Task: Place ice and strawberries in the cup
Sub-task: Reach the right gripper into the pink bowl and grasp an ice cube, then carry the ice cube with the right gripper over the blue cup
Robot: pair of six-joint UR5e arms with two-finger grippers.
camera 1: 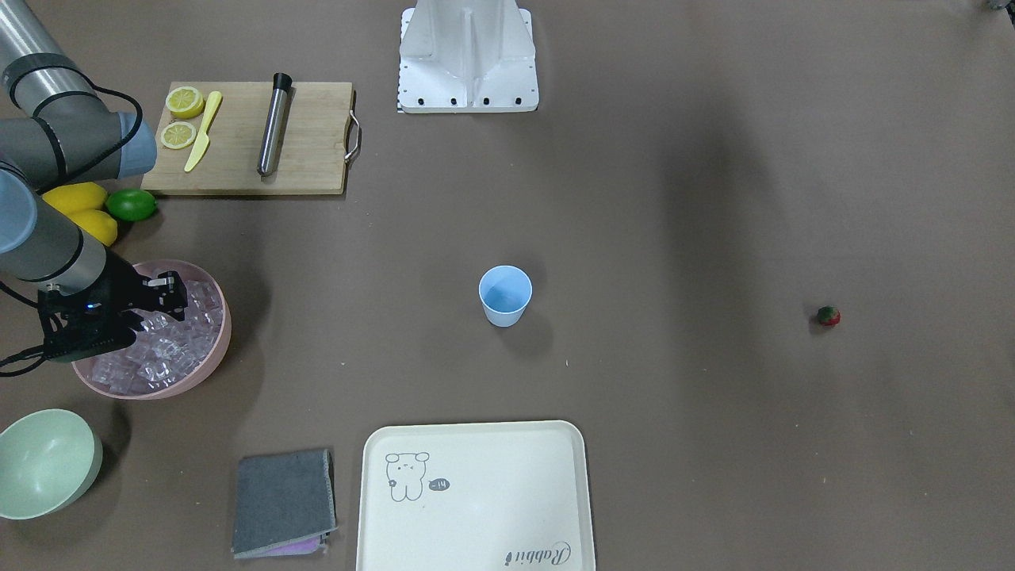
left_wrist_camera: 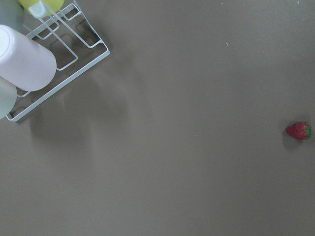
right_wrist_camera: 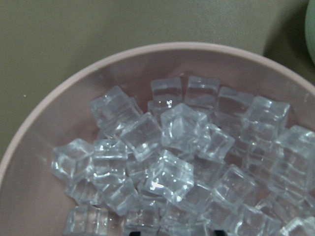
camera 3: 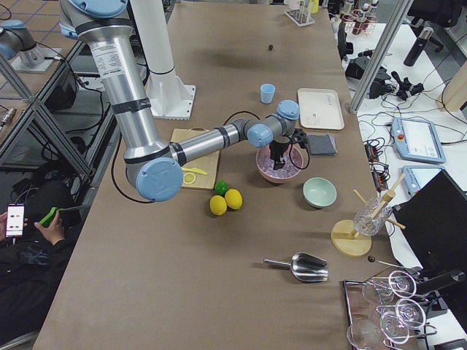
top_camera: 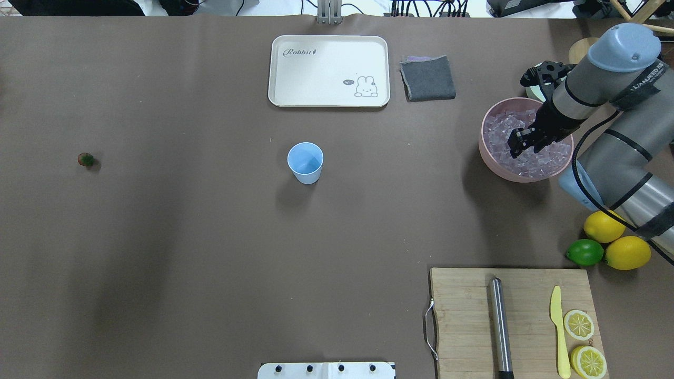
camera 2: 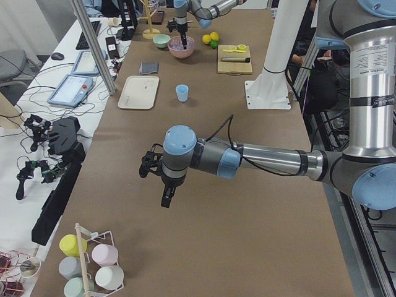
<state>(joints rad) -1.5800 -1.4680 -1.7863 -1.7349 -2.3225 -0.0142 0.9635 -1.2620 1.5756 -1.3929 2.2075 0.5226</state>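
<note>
The light-blue cup [camera 1: 504,295] [top_camera: 305,162] stands upright mid-table with nothing visible inside. Clear ice cubes [right_wrist_camera: 172,147] [top_camera: 542,158] fill a pink bowl [top_camera: 487,152] [camera 1: 214,349]. My right gripper [top_camera: 516,147] [camera 1: 176,292] hangs over the ice inside the bowl, open; only its dark fingertips show, at the bottom edge of the right wrist view. One red strawberry [camera 1: 828,316] [top_camera: 86,159] [left_wrist_camera: 298,130] lies alone on the far side of the table. My left gripper [camera 2: 167,202] hovers above the table near it; I cannot tell whether it is open or shut.
A cutting board [top_camera: 463,316] holds lemon halves [top_camera: 578,325], a yellow knife [top_camera: 559,326] and a metal cylinder [top_camera: 500,326]. Two lemons [top_camera: 626,252] and a lime [top_camera: 584,252] lie beside the right arm. A pale green bowl [camera 1: 44,460], grey cloth [camera 1: 284,500] and cream tray [camera 1: 476,496] sit nearby. A cup rack [left_wrist_camera: 59,59] is by the left arm.
</note>
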